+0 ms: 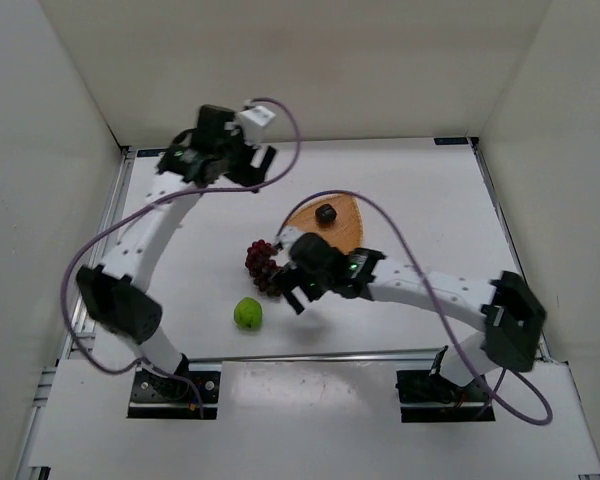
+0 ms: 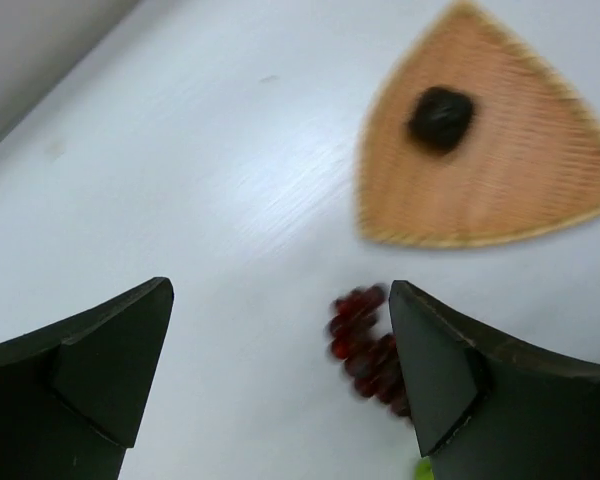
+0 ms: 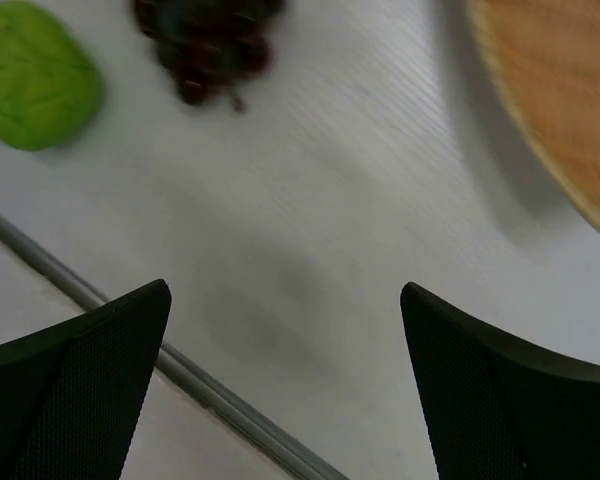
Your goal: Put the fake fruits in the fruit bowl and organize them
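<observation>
The tan woven fruit bowl (image 1: pixel 345 225) lies at mid-table with the blackish lumpy fruit (image 1: pixel 325 214) in it. The dark red grape bunch (image 1: pixel 260 262) lies on the table just left of the bowl. The green fruit (image 1: pixel 247 313) lies nearer the front. My right gripper (image 1: pixel 292 292) is open and empty, low over the table just right of the grapes and the green fruit. Its wrist view shows the green fruit (image 3: pixel 35 75), the grapes (image 3: pixel 205 40) and the bowl's rim (image 3: pixel 560 90) ahead of the gripper (image 3: pixel 285 290). My left gripper (image 1: pixel 258 160) is open and empty, raised at the far left. Its wrist view shows the gripper (image 2: pixel 280 290), the bowl (image 2: pixel 520 200), the blackish fruit (image 2: pixel 441 117) and the grapes (image 2: pixel 365 340).
White walls close in the table on the left, back and right. A grey rail (image 1: pixel 310 355) runs along the front edge, also in the right wrist view (image 3: pixel 180 375). Purple cables loop over both arms, one (image 1: pixel 400 240) above the bowl's right side.
</observation>
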`<state>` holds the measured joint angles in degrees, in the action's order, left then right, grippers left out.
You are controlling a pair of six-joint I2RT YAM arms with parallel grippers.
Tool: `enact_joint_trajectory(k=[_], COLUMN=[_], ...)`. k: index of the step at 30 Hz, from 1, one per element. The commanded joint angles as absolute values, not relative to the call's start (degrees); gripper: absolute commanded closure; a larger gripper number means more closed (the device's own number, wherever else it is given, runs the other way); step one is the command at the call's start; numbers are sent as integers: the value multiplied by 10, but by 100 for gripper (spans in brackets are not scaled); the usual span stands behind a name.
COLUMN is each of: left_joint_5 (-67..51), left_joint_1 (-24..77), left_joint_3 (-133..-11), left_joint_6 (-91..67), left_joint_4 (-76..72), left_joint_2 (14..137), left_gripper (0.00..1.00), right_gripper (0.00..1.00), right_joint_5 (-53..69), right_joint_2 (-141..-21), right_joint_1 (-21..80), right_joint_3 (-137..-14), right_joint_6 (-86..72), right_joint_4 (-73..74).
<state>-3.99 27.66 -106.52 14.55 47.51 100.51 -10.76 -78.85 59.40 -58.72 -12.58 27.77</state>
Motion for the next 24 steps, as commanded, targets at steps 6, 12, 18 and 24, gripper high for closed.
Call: enact_joint_trajectory(k=[6,12,18,24], left_joint_5=[-2,-12,-31,-41], left_joint_1=[26,-98,-140,-145], left_joint_3=[-770,-629,-577,-577], left_joint_6=[140,152,147,141], left_joint_4=[490,490,502,513], left_joint_2=[779,667,628,635], left_gripper=[0,0,0,0], right_gripper=[0,0,24,70], right_joint_5=[-65,-33,-31,4], right_joint_2=[-1043,-1141,-1209,-1190], right_joint_1=[697,709,715,715], right_joint_3=[-814,-895,-941,-947], right_joint_6=[-13,-19,-76,-71], right_joint_4=[230,250,272,272])
